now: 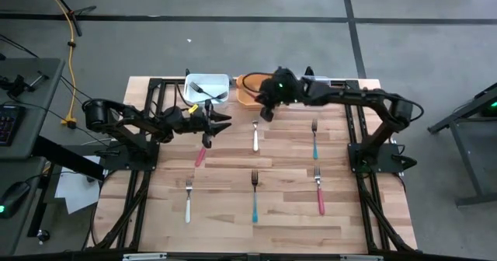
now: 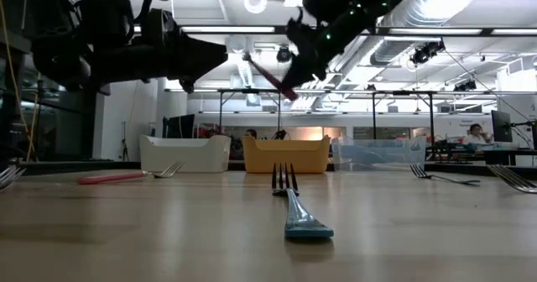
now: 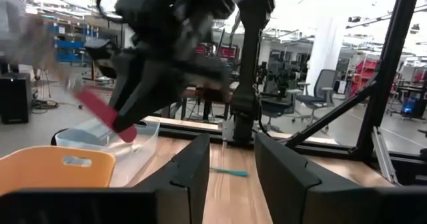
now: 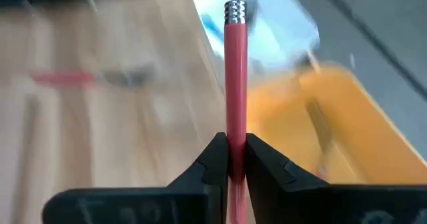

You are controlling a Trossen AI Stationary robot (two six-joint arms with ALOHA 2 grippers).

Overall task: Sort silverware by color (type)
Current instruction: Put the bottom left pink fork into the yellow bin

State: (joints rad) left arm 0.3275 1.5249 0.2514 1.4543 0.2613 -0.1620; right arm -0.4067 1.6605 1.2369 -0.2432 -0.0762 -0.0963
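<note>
Right gripper (image 4: 231, 159): clamped on red-handled metal fork (image 4: 234, 84), above orange rectangular bin (image 1: 247, 88) at 12 o'clock.
Left gripper (image 3: 230, 167): fingers apart, empty.
Progress: six forks left on wooden table (image 1: 233, 214).

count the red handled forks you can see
3. One red fork lies on the table by the left gripper, one lies front right, and one is held by the right gripper. The orange bin may hide more.
</note>
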